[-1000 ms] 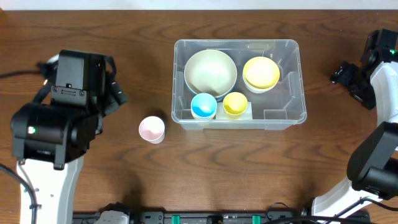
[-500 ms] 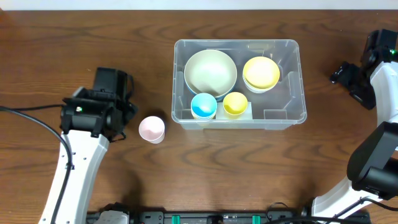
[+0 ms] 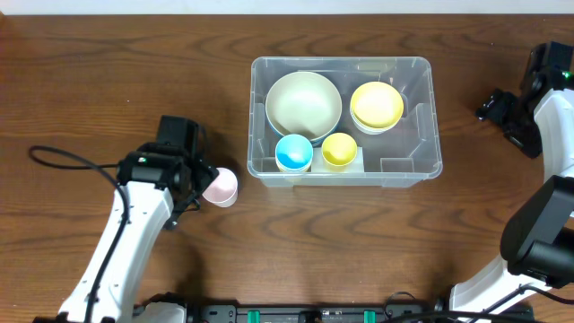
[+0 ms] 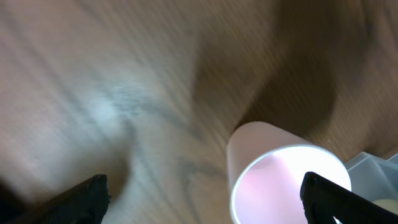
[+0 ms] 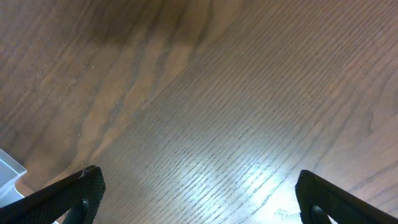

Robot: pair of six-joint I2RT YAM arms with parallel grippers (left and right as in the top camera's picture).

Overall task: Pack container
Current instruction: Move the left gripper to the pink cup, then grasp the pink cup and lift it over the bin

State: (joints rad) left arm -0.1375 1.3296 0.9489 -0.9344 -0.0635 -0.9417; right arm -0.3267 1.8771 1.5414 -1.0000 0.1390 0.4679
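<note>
Two empty, wide-open grippers: we judge the pink cup, at the left gripper and just beside the central container, light, stiff, slick, best pinched across its rim; right gripper well apart.

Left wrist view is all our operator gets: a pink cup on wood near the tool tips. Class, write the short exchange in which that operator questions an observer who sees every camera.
Operator: What is already packed?
Observer: From overhead, the container holds a pale bowl, a yellow bowl, a blue cup and a yellow cup.
Operator: And the other arm?
Observer: The right tool is open above the table, to the right of the container, holding nothing.
</note>
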